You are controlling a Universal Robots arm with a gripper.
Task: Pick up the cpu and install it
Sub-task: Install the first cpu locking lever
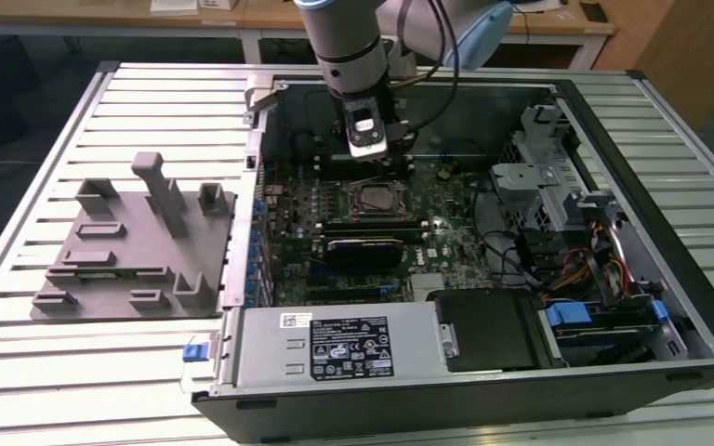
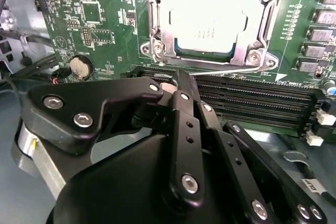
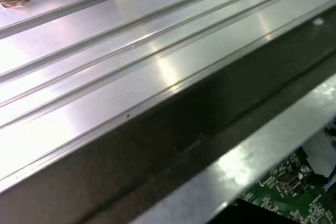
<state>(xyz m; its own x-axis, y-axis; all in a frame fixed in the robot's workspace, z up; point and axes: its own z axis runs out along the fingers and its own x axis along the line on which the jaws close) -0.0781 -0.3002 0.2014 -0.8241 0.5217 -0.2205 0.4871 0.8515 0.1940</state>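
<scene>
Hanging over the open computer case (image 1: 654, 307) on the slatted tabletop (image 1: 34, 372), the claw (image 2: 173, 85) looked clenched and empty, fingers (image 2: 181, 106) pressed together. The cpu (image 2: 211, 17) already sat in its socket (image 2: 157, 30) on the motherboard (image 2: 100, 19), so placing seemed done; whether it was latched, I couldn't tell.
</scene>
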